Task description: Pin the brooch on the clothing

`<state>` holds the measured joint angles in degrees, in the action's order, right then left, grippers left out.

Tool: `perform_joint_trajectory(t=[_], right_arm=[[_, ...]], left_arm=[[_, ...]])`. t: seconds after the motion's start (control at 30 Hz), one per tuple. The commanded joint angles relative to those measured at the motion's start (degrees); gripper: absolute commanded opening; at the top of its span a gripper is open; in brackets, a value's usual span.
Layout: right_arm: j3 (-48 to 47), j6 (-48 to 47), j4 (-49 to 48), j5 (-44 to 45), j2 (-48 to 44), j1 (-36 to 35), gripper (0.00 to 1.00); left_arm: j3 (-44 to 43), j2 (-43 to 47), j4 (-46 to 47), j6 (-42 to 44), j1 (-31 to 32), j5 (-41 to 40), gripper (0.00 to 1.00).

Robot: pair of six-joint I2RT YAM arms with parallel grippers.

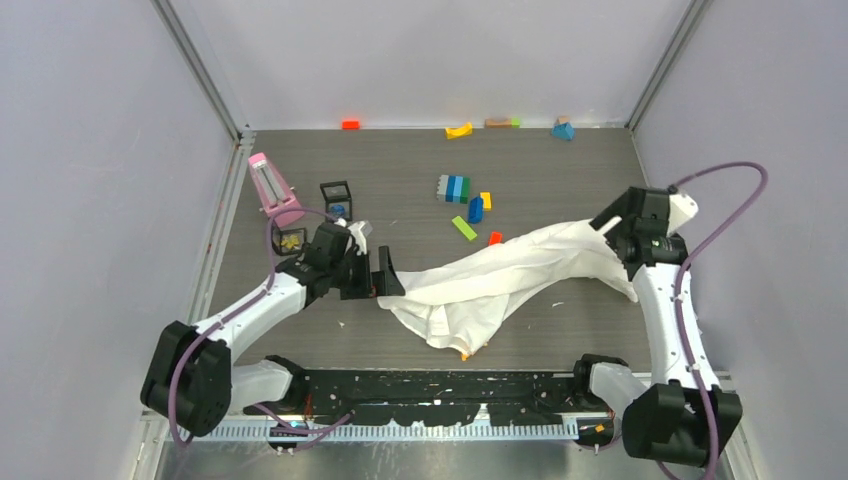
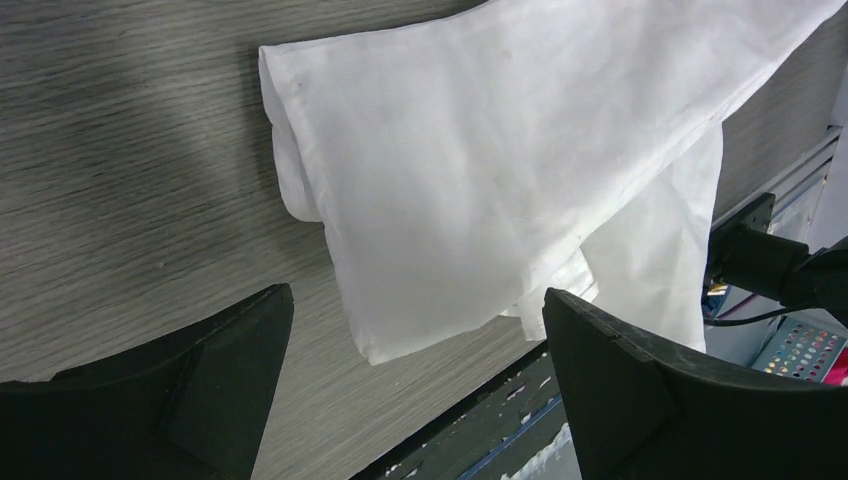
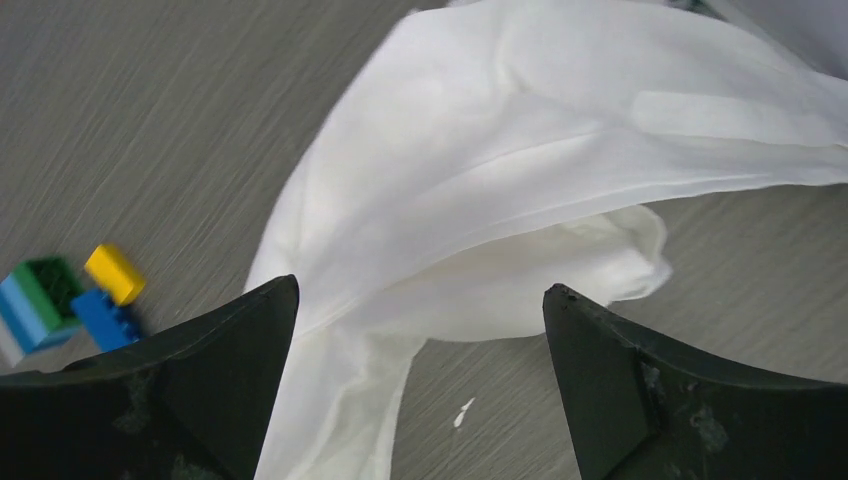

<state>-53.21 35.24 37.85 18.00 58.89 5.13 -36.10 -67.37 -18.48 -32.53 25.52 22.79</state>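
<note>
A crumpled white thin-fabric shirt point(image 1: 500, 275) lies in a long twisted band across the grey wood-grain tabletop point(image 1: 400, 170), running from the middle toward the right side. The left fingers point(image 2: 230, 380) stand wide apart and hold nothing at the shirt's left end, where a folded edge shows beyond the gap between them. The right fingers point(image 3: 660, 390) are likewise spread and empty over the shirt's right end. Coloured plastic toy blocks point(image 1: 462, 190) sit beyond the shirt. The brooch cannot be made out.
</note>
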Motion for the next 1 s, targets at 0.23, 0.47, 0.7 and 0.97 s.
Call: perform_joint_trajectory(t=[0.23, 0.47, 0.7, 0.97], right_arm=[[7.4, 1.5, -0.1, 15.4, -12.0, 8.8, 1.0], [12.7, 4.2, -2.3, 3.0, -9.3, 14.1, 0.99], [20.5, 7.1, -10.5, -6.2, -10.3, 14.8, 0.73], [15.8, 4.4, -12.6, -6.7, -6.9, 15.1, 0.03]], left_arm=[[1.4, -5.4, 10.7, -4.4, 0.6, 3.4, 1.0], [-1.7, -12.3, 11.6, -4.5, 0.7, 8.1, 0.72], [-3.5, -15.2, 10.6, -5.0, 0.7, 6.4, 0.15], [-6.1, -8.3, 4.8, -2.4, 0.7, -4.4, 0.0]])
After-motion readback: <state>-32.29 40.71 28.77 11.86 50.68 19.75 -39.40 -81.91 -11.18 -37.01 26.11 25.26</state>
